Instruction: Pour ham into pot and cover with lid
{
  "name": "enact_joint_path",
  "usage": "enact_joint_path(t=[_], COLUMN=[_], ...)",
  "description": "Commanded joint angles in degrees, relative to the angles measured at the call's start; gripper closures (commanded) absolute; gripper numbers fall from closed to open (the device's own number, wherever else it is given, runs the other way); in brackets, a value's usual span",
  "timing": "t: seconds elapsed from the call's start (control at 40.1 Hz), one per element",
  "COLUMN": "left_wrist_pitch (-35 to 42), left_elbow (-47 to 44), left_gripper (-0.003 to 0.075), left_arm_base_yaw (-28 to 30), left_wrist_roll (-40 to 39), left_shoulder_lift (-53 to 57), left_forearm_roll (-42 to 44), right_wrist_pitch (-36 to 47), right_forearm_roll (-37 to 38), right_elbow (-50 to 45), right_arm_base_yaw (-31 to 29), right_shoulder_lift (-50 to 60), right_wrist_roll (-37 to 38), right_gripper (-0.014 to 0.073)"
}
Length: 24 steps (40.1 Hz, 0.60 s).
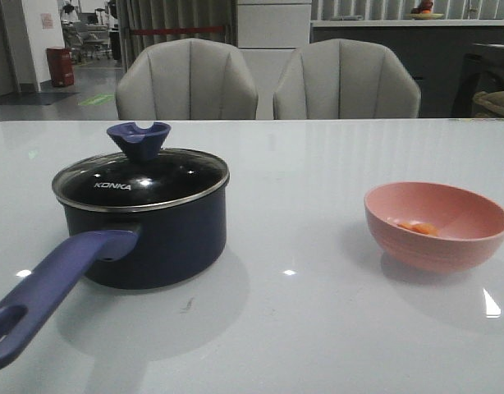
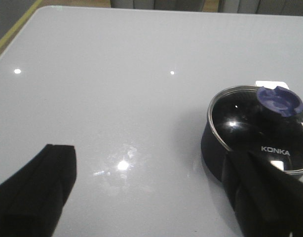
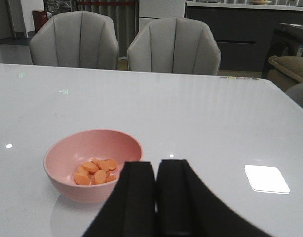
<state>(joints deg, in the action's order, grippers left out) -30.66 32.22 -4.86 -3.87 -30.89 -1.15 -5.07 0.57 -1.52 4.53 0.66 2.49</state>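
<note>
We see a dining corner within a larger showroom or office-like hall: a glossy white table with two grey upholstered chairs drawn up behind it, a dark counter along the back wall, and a red bin beside a corridor with carts.

Front view: pot handle end cut off by left edge; pot inside hidden under lid. Ham mostly hidden behind pink bowl rim. Left wrist view: pot partly hidden behind a finger, handle unseen.
</note>
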Motion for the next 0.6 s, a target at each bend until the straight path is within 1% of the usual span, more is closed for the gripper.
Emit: enact_joint_path(t=[0.0,0.15,0.324,0.399,0.574], left_wrist_pitch=[1.3,-3.2,-8.7,-10.6,-12.5], left_elbow=[7.0,14.8,24.0,28.3,37.4], left_gripper=[0.0082,0.0082,0.0082,0.0082,0.0082], left_arm_base_yaw=[-1.6,-2.4,-5.3,-7.4,-13.6], left_wrist_roll=[-0.2,-0.2,-0.2,-0.6,-5.0], left_shoulder_lift=[-6.2,-17.7,-30.4,-34.9,-45.2], left_forearm_roll=[-2.0,-5.8,-5.9,-5.9,-5.2], right_wrist_pitch=[5.1,5.1,5.1,5.1,5.1], right_forearm_roll=[0.6,0.6,0.6,0.6,0.6], right_elbow=[0.2,0.2,0.2,0.2,0.2], right_arm_base_yaw=[-0.5,-0.5,-0.5,-0.5,-0.5], right_shoulder_lift=[1.0,1.0,1.0,1.0,1.0], right_wrist_roll=[0.0,0.0,0.0,0.0,0.0], right_gripper=[0.0442,0.0442,0.0442,0.0442,0.0442])
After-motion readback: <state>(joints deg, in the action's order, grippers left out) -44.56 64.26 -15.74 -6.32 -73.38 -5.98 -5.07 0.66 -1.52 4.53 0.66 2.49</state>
